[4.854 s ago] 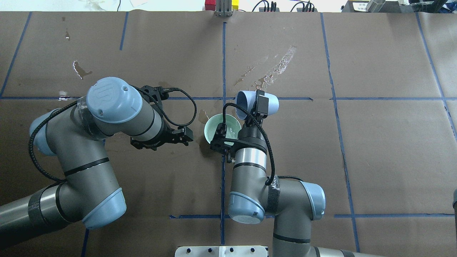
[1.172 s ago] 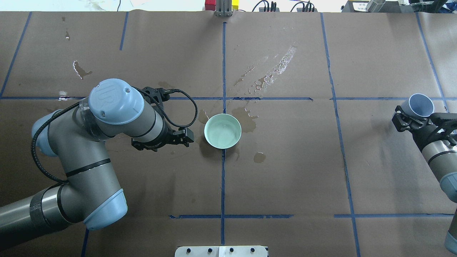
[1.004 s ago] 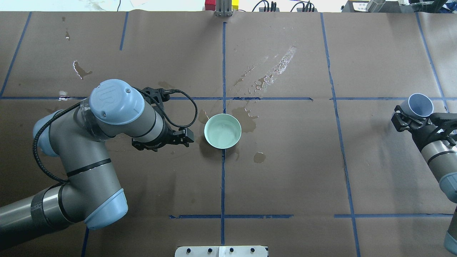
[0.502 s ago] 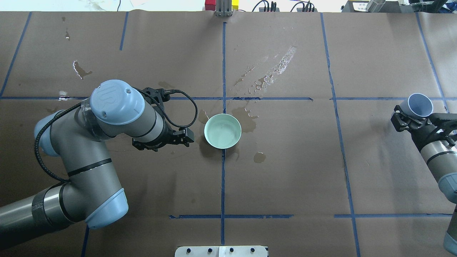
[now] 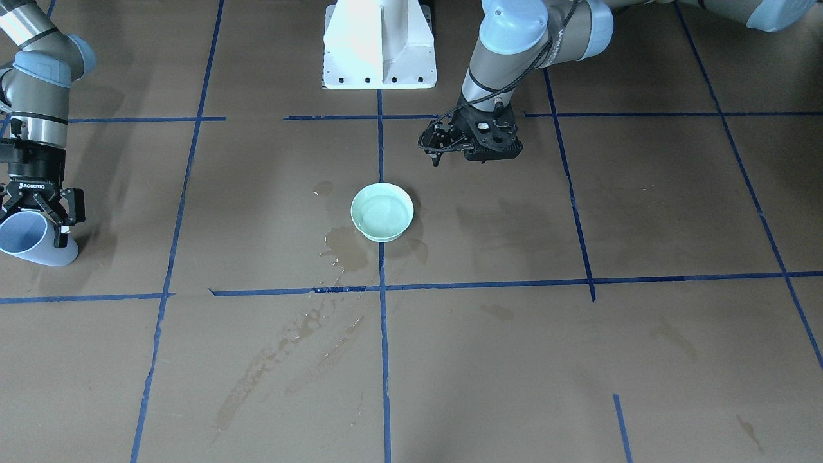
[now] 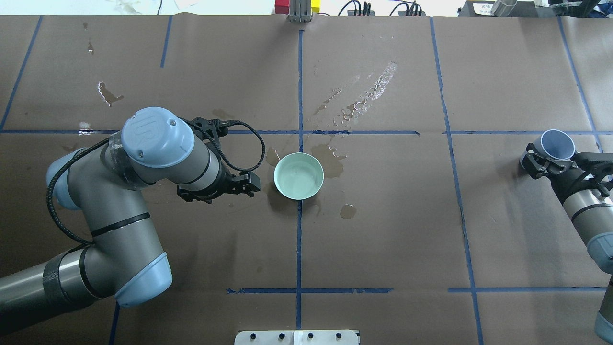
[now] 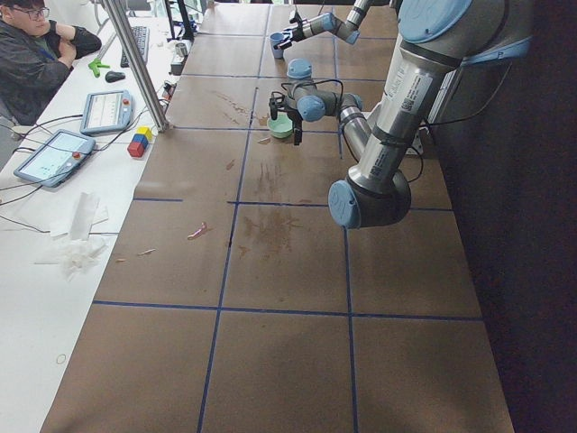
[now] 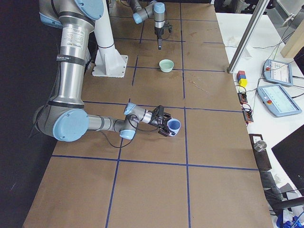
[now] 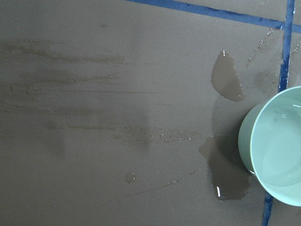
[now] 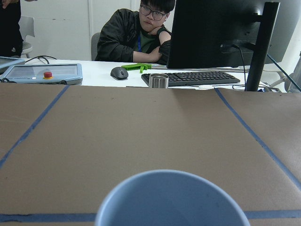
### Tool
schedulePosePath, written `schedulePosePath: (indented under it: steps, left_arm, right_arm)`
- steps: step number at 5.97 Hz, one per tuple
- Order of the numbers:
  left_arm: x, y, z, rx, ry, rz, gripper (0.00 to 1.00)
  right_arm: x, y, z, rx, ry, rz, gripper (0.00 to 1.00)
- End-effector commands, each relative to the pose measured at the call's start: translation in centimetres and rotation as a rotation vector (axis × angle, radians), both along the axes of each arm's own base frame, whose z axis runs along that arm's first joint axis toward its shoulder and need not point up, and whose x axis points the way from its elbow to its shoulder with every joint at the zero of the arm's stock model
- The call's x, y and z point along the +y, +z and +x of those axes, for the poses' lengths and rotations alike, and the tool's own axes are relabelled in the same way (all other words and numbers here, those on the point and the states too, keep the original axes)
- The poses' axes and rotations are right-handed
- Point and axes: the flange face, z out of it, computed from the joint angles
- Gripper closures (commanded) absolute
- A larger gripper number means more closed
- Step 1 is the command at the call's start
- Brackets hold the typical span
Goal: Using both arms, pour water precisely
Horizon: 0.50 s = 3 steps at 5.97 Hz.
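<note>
Mint-green bowl (image 6: 299,176) stands at mid-surface (image 6: 383,249) on a blue tape line and holds the water (image 6: 300,181); wet stains (image 6: 331,161) lie beside it. My right pincer (image 6: 548,160) releases a tilted blue cup (image 6: 558,145) at the surface's right end. My left pincer (image 5: 476,149) hovers near the bowl; it is wide open.
</note>
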Motion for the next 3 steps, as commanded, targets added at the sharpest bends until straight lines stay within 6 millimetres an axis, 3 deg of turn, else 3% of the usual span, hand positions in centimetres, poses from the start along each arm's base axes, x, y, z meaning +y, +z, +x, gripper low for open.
schedulePosePath:
  steps: [1,3]
  left_arm:
    - [0.0,-0.1,0.0,0.001,0.0,0.001,0.0]
    - [-0.1,-0.1,-0.1,0.001,-0.002,0.001,0.0]
  right_arm:
    - [0.2,0.0,-0.3,-0.003,-0.007,0.0,0.0]
    - [1.5,-0.3,-2.0,-0.014,-0.032,0.012,0.0]
